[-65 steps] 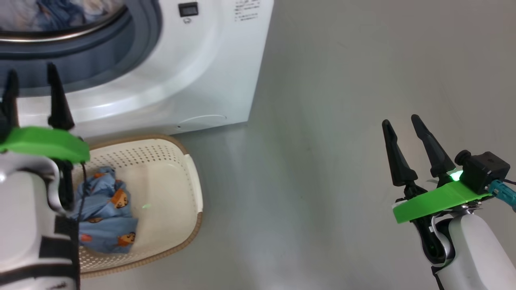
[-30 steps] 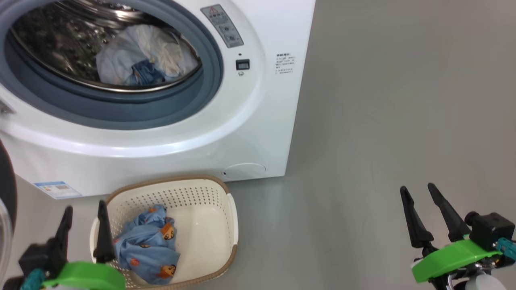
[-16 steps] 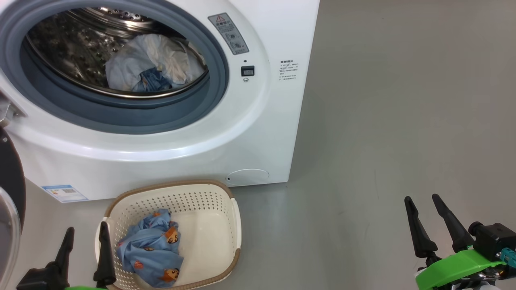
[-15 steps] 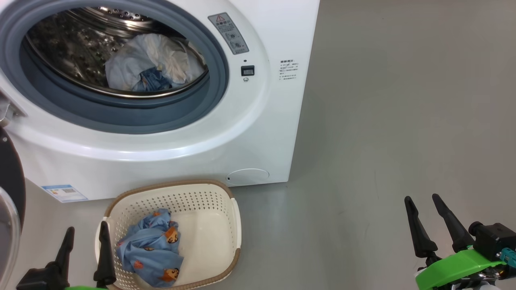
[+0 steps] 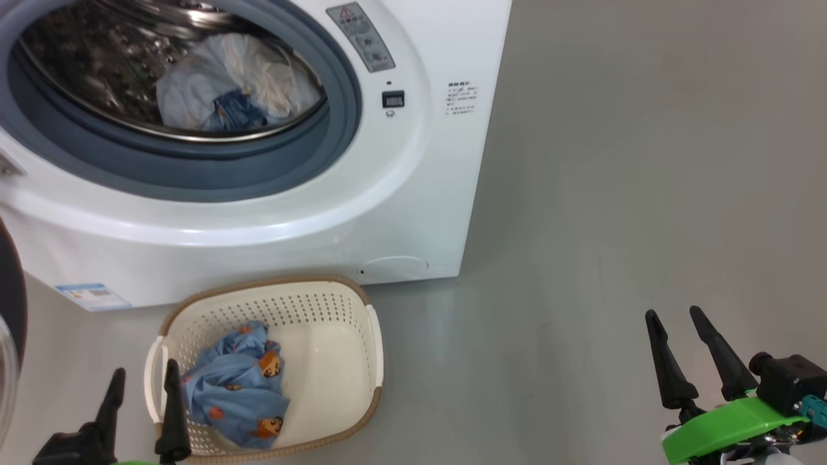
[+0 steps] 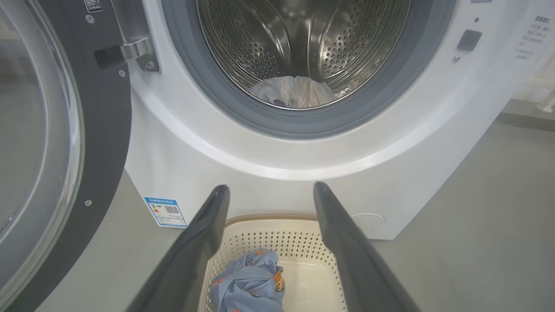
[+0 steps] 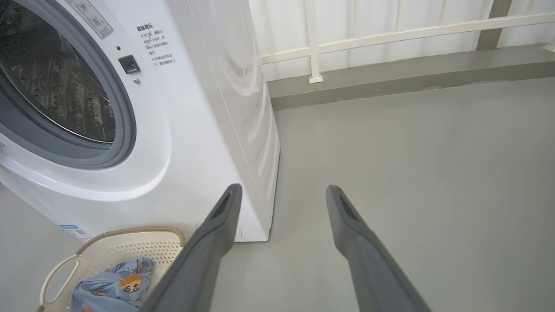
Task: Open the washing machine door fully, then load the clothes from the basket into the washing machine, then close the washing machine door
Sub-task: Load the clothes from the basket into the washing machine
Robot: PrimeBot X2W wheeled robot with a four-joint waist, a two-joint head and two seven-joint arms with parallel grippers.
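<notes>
At least three garments were counted. One, a pale garment (image 5: 239, 84) of crumpled white cloth with faint stains, lay with a dark blue one inside the washing machine (image 5: 400, 194), a big white front-loading unit, at the bottom of its perforated steel drum (image 6: 303, 39) behind the grey-blue rubber gasket (image 5: 194, 174). Another, a light blue garment (image 5: 232, 387) with orange cartoon prints, lay bunched in the basket (image 5: 323, 368), a small cream plastic tub with perforated walls and a brown woven-look rim, which stood on the grey floor (image 5: 614, 194) just in front of the washing machine, near its round service cover (image 5: 394, 265). The door (image 6: 104, 143), round with a wide glossy black rim and a clear glass window, hung swung open at the washing machine's left as the robot faced it. A blue energy label (image 5: 90, 296) sat low on the washing machine's front, on the door side. The left gripper (image 5: 145, 367), two long dark fingers, stood spread wide with nothing between them, in front of the washing machine by the basket's left edge. The right gripper (image 5: 672, 311) stood likewise wide and empty over bare floor, well to the right of the washing machine.
</notes>
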